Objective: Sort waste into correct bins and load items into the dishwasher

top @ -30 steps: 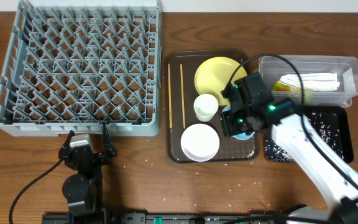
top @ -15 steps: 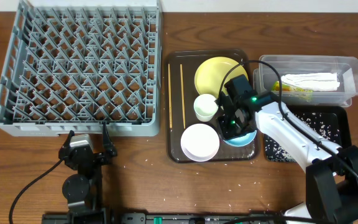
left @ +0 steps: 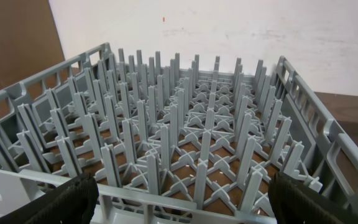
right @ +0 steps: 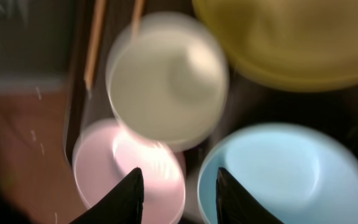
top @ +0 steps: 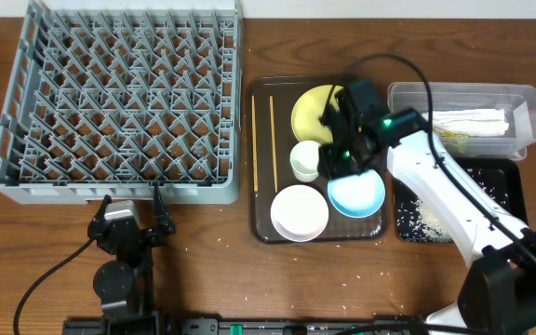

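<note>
Ok so progress check: the waste half looks pretty much done. The crumpled paper wrapper (top: 477, 121) and the little packet (top: 447, 138) are both in the clear tub (top: 529, 98), and the rice (top: 422, 216) is lying in the black tray (top: 515, 186) right in front of it. There are a few white specks on the bench (top: 212, 270) that might be stray grains, too small to say for sure.

The dishwasher half hasn't started, as far as I can see. The dish rack (top: 119, 102) is totally empty. The yellow plate (top: 310, 110), cup (top: 305, 160), white bowl (top: 300, 212), light blue bowl (top: 359, 195) and both chopsticks (top: 272, 140) are all on the brown serving tray (top: 261, 223).

The right gripper (right: 180, 190) hangs over that tray, roughly above the spot where the cup and the two bowls meet. Its wrist view is blurry, but the fingers stand partway apart with nothing between them, and I can't see them touching any dish. My guess is it's lining up for a dish, though I can't tell which.

The left gripper (left: 185, 199) is parked at the near edge of the rack, spread wide, holding nothing.
</note>
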You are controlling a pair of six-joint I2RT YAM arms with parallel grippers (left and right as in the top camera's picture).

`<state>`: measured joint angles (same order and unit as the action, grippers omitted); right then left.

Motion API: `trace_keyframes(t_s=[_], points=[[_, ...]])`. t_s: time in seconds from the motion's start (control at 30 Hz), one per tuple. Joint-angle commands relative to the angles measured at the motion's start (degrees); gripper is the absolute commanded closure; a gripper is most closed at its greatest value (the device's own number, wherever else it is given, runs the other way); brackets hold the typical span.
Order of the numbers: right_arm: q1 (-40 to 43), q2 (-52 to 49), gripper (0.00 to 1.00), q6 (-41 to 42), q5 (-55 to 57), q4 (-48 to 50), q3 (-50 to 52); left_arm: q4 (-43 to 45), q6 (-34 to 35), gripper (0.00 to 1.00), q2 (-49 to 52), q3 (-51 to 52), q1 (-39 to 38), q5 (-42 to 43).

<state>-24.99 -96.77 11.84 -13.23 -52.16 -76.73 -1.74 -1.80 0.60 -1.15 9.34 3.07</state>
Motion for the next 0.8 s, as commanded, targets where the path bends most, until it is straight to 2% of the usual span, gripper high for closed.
trace_keyframes(t_s=[0.0,0.33,0.4,0.43,0.6,0.77], points=[[-0.48,-0.33,0.64,4.52,4.13,2.21,-1.07,-2.08,-0.76,0.12,-0.33,0.92,0.35,-0.04],[-0.55,-11.21,0.65,6.38,4.35,6.51,-1.07,-2.05,-0.74,0.12,-0.33,0.92,0.35,0.00],[-0.55,-12.26,0.69,6.38,4.17,7.32,-1.07,-2.10,-0.72,0.12,-0.31,0.66,0.35,1.38],[-0.55,-12.50,0.76,6.38,4.17,7.69,-1.07,-2.27,-0.68,0.12,-0.24,0.11,0.35,2.99],[-0.55,-12.52,0.99,6.38,4.15,8.70,-1.33,-5.25,3.21,0.12,4.50,-7.34,0.35,5.44],[-0.42,-12.41,0.99,6.36,2.32,8.37,-1.77,-9.57,5.49,0.12,15.06,-17.97,0.35,10.34]])
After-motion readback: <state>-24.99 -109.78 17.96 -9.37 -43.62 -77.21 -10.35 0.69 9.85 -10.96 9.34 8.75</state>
